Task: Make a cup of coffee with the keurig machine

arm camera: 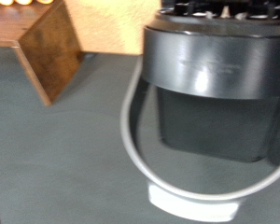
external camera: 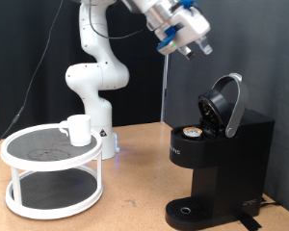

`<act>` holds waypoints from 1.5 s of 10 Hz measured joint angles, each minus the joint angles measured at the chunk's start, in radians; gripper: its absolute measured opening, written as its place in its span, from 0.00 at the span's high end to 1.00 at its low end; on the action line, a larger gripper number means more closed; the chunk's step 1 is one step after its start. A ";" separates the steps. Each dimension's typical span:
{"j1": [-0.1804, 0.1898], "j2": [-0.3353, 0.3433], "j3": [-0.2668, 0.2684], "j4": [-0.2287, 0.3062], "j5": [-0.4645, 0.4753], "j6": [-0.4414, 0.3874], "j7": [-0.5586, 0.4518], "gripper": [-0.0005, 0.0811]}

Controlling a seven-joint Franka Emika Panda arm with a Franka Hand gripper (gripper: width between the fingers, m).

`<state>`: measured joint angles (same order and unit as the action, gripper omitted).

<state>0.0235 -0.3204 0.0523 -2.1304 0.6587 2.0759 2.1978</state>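
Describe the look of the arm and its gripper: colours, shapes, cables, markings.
The arm is glossy white, built of rounded bulbous segments with thin dark seams at the joints. The gripper is a white-grey block carrying blue parts. No markings are legible. A thin dark cable hangs down the wall behind it.

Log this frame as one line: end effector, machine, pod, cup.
end effector: raised above keurig machine, holding nothing visible | lid: open | pod: seated in holder | cup: on white rack, top tier
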 joint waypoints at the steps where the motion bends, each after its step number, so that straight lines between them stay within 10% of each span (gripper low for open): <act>1: 0.003 0.018 0.023 0.046 -0.061 -0.066 0.030 0.09; 4: 0.006 0.104 0.063 0.187 -0.101 -0.197 0.131 0.09; 15: 0.033 0.242 0.232 0.318 -0.266 -0.207 0.342 0.09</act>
<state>0.0566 -0.0784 0.2839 -1.8125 0.3927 1.8684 2.5401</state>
